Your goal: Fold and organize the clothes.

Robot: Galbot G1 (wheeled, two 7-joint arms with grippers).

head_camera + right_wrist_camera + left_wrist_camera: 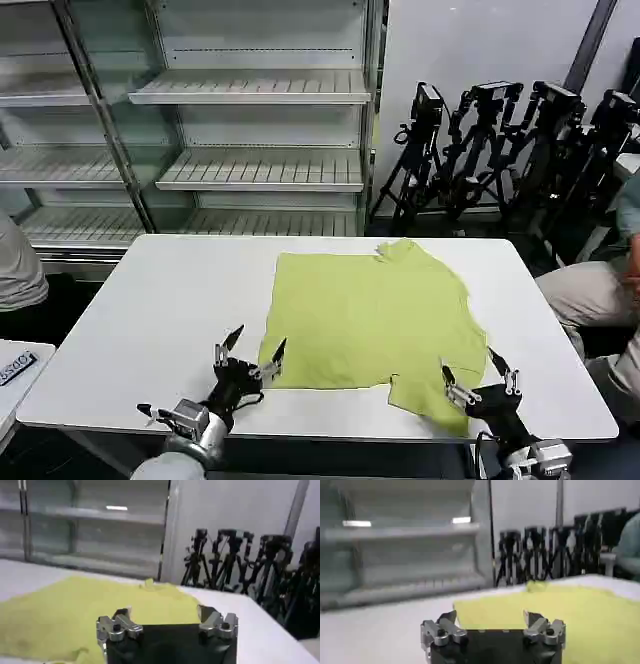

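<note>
The lime T-shirt lay mostly flat on the white worktop, right of centre, collar end toward the right. One sleeve flap hung out at the near right corner, which broke up the rectangle. No fold was made yet, by the look of it.

The left gripper sat at the near edge just beside the shirt's near left corner, fingers spread wide and holding nothing. The right gripper was over the near right flap, also wide open and empty. I read the placement as both lined up on the near side for a two-corner pickup.

The fabric was thin, soft and matte, with light wrinkles. It would likely sag and slide on the smooth worktop.
</note>
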